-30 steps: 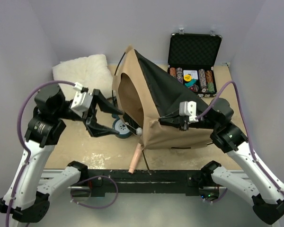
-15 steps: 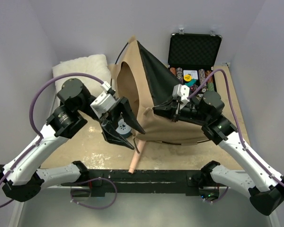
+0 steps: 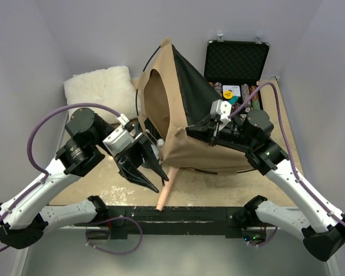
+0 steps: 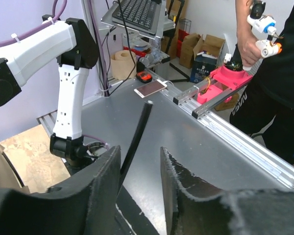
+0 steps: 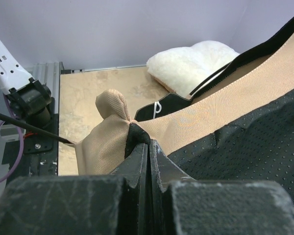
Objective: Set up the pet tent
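The pet tent [image 3: 187,152] stands at the middle of the table [image 3: 213,185], its peak toward 12 o'clock. In the top view its tan arched opening faces 9 o'clock and a black mesh panel [image 3: 192,86] faces 3 o'clock.

The right gripper [image 3: 188,131] comes in from 4 o'clock. Its jaws are pressed together on a pinch of tan fabric and black trim on the tent's near flank. The right wrist view shows that fold [image 5: 112,110] bunched just above the closed tips of the right gripper [image 5: 142,142], and a thin dark rod [image 5: 29,126] crosses at 9 o'clock.

The left gripper [image 3: 161,181] sits at 7 o'clock of the tent, pointing toward 5 o'clock with its fingers spread. In its wrist view a thin dark pole [image 4: 139,125] runs up between the parted fingers of the left gripper [image 4: 139,152], close to the left one. Whether the pole touches that finger cannot be told.

A fluffy white pillow [image 3: 100,86] lies at 10 o'clock of the tent. An open black case [image 3: 237,57] stands at 2 o'clock, with rows of poker chips [image 3: 247,95] and a small yellow card whose print is too small to read. A peach-coloured stick [image 3: 165,192] lies at 6 o'clock near the table edge.

Beyond the table, the left wrist view shows a phone [image 4: 149,88] on a grey surface, a keyboard [image 4: 137,10] at 12 o'clock, and a person [image 4: 279,88] at 3 o'clock in dark clothes with white lettering too blurred to read.
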You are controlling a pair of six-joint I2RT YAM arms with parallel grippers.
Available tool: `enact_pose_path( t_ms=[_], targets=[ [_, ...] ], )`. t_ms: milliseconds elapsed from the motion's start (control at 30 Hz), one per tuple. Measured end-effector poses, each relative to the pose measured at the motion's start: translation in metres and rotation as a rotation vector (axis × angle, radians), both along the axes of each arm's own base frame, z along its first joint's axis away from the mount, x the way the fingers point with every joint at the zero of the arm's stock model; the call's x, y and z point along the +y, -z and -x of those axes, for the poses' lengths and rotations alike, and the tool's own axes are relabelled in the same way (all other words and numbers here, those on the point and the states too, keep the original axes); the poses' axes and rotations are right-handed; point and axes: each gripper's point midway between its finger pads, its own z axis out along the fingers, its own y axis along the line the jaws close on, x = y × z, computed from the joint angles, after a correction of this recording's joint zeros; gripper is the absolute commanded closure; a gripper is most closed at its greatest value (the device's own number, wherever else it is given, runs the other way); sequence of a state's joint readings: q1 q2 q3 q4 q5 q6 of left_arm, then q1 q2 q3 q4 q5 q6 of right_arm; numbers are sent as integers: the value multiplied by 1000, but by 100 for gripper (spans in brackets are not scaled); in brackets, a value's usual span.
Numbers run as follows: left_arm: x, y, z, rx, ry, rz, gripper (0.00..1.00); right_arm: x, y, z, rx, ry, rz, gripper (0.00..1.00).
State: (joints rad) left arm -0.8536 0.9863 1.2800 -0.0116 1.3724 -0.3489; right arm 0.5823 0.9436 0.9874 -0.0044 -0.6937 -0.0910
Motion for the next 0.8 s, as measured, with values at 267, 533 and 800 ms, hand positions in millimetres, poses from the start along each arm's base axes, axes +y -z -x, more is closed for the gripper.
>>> enact_pose_path(
  t_ms=[267,533,800],
  targets=[
    [-13,-3,-11,41,-31,1,100,2,4,-3,12,-1,8,100],
    [-19,21,-36,141,-153,-42,100,5,8,-1,39,-15,21,100],
    [-18,79,-90,364,-335,-189,100,5,13,5,86,-36,28,100]
  ],
)
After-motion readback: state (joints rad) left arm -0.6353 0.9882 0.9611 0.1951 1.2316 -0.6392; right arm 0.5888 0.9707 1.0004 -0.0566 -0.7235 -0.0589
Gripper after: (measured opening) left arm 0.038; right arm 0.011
